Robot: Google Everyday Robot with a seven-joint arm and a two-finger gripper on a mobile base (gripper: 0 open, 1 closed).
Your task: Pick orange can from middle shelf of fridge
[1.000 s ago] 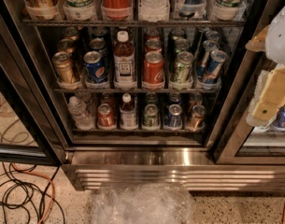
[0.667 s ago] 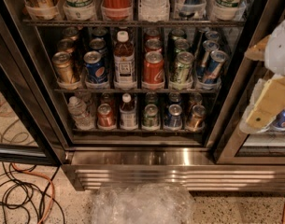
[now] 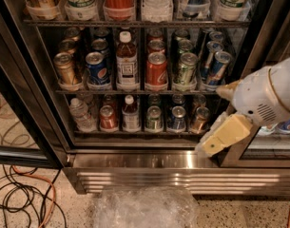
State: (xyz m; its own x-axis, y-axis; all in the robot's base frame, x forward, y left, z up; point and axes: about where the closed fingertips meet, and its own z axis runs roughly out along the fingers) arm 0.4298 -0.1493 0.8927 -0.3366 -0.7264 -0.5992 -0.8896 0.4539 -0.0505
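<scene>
The fridge stands open in front of me, its racks full of drinks. The orange can stands upright at the far left front of the middle shelf, in a clear lane tray. A blue Pepsi can is right beside it. My gripper, on a white arm, hangs at the lower right in front of the fridge's right door frame. It is below the middle shelf's level and far to the right of the orange can, and holds nothing I can see.
On the middle shelf, a bottle, a red Coca-Cola can and green and blue cans follow to the right. The steel door frame is behind my arm. Cables and crumpled clear plastic lie on the floor.
My arm and gripper have come further into view, moving left and down across the right door frame. The cans and bottles have not moved.
</scene>
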